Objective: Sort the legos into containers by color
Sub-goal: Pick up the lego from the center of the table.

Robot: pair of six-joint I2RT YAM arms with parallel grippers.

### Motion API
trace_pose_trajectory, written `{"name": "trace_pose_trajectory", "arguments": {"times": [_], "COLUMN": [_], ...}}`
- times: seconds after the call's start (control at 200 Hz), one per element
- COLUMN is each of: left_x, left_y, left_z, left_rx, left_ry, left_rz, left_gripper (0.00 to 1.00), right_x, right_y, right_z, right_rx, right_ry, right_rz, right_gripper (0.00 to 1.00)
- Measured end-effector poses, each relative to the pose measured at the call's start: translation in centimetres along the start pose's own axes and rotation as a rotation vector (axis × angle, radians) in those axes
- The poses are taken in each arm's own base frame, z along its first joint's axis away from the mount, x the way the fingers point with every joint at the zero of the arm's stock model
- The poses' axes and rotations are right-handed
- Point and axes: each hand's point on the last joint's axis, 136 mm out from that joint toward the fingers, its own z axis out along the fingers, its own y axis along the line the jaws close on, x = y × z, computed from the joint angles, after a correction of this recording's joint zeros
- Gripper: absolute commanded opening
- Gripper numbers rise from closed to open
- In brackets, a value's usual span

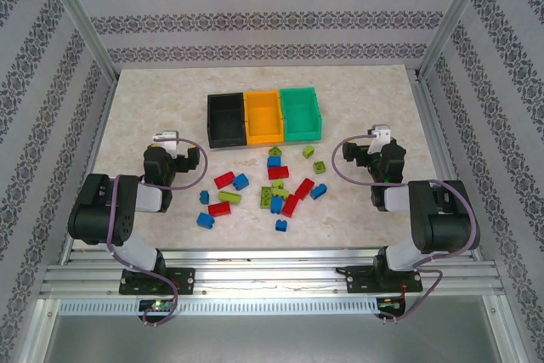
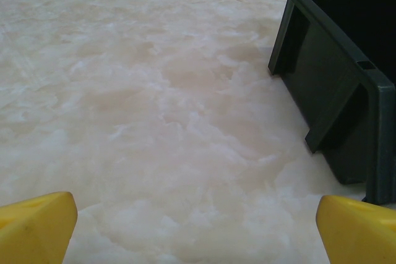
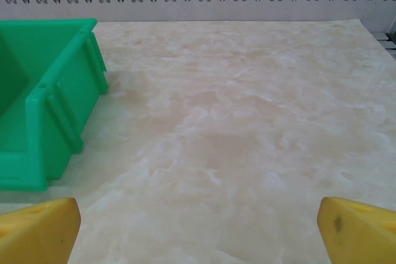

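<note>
Three containers stand side by side at the back middle of the table: black (image 1: 226,121), orange-yellow (image 1: 263,116) and green (image 1: 303,114), all looking empty. Several legos lie loose in front of them, among them a red one (image 1: 224,179), a blue one (image 1: 205,219) and a lime one (image 1: 229,196). My left gripper (image 1: 181,154) hovers left of the pile, open, with bare table between its yellow fingertips (image 2: 37,227). My right gripper (image 1: 367,153) hovers right of the pile, open as well, fingertips (image 3: 359,230) wide apart. The black container (image 2: 346,78) and the green container (image 3: 43,103) show beside them.
The marble-patterned table (image 1: 153,108) has free room on both sides of the containers and the pile. Aluminium posts and patterned walls (image 1: 272,14) close in the back and sides. The arm bases sit on a rail (image 1: 272,274) at the near edge.
</note>
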Motion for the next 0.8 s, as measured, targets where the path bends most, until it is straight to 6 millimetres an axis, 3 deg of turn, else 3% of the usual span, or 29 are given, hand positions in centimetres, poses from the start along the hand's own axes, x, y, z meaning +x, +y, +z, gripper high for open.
{"name": "trace_pose_trajectory", "arguments": {"times": [0.799], "left_x": [0.05], "left_y": [-0.38], "left_z": [-0.21], "left_rx": [0.022], "left_ry": [-0.009], "left_rz": [0.004], "left_gripper": [0.99], "right_x": [0.01], "right_y": [0.46], "right_z": [0.06], "right_rx": [0.01], "right_ry": [0.0], "right_rz": [-0.012], "right_gripper": [0.98]}}
